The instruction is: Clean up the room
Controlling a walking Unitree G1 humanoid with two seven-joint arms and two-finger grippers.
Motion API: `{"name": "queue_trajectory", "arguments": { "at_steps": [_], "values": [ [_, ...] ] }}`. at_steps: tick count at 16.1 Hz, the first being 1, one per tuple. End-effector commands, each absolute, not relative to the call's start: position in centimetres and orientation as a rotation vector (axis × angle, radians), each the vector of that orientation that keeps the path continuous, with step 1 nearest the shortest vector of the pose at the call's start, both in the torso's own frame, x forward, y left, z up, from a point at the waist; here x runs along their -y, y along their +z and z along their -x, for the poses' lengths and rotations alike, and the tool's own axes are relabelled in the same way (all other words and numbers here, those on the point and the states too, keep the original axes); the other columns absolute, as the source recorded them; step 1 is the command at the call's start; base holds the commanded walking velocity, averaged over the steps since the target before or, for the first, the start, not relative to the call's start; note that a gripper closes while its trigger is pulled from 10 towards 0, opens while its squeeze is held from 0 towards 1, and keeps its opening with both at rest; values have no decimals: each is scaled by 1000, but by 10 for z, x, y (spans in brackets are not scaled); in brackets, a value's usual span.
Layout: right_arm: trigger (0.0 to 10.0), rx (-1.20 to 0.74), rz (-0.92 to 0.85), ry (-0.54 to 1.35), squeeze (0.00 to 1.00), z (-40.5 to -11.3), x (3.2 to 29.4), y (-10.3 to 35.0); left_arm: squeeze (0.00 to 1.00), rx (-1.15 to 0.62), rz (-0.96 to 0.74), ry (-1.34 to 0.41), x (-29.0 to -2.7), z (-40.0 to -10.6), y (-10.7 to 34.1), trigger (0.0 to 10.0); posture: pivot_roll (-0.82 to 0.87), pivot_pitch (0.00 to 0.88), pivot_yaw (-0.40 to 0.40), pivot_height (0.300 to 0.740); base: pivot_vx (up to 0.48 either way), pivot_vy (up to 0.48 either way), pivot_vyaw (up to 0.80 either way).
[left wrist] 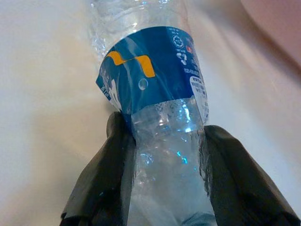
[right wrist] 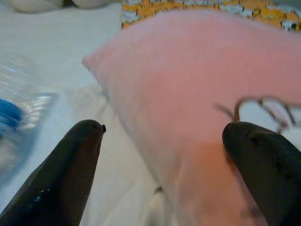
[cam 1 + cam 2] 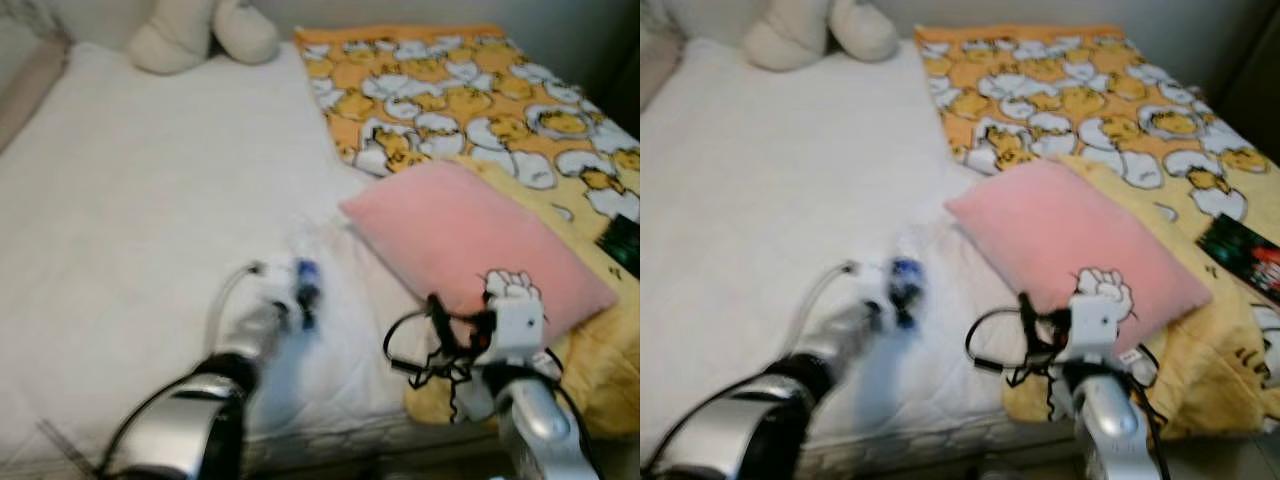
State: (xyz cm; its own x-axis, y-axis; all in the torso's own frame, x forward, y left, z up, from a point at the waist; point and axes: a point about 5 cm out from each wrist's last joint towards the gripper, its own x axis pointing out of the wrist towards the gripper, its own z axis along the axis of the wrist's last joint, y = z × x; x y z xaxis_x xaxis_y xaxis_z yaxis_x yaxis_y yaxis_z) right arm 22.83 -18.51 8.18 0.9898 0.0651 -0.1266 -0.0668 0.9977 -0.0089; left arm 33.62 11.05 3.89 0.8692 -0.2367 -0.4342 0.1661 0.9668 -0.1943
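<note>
The left gripper (image 1: 167,150) has its two black fingers (image 1: 101,183) pinching a clear plastic bottle (image 1: 155,84) just below its blue label, over the white bed (image 3: 130,200). The grip looks centred; I would keep the squeeze gentle, since thin plastic crumples and may slip, and lift straight up before turning away. The right gripper (image 2: 162,155) hangs with fingers spread wide, the pink pillow (image 3: 470,235) at twelve o'clock from it, the patterned blanket (image 3: 440,90) beyond.
</note>
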Motion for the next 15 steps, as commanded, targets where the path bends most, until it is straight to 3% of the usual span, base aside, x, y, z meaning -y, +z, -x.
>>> {"name": "queue_trajectory", "arguments": {
  "at_steps": [1,4,6,8,11,15],
  "values": [
    [10000,-109,-2,46,0,-231,188,83,0,-308,160,-198,-120,-351,65,0,-185,0,39,732,0,0,0],
    [10000,-31,25,35,0,-235,192,96,0,21,33,-74,-177,-339,113,0,-138,0,38,732,0,0,0],
    [10000,10,57,75,0,-236,190,104,0,134,-68,-119,-184,-319,133,10000,-119,0,28,732,0,0,0],
    [10000,19,66,88,0,-239,192,105,0,148,-196,-133,-176,-297,126,10000,-112,0,34,732,0,0,0],
    [10000,33,55,75,0,-239,195,107,0,-5,-50,-191,-169,-255,87,10000,-148,0,45,732,0,0,0],
    [10000,11,41,71,0,-232,194,99,0,-12,-59,-311,-148,-264,93,10000,-167,0,34,732,0,0,0]
  ]
}}
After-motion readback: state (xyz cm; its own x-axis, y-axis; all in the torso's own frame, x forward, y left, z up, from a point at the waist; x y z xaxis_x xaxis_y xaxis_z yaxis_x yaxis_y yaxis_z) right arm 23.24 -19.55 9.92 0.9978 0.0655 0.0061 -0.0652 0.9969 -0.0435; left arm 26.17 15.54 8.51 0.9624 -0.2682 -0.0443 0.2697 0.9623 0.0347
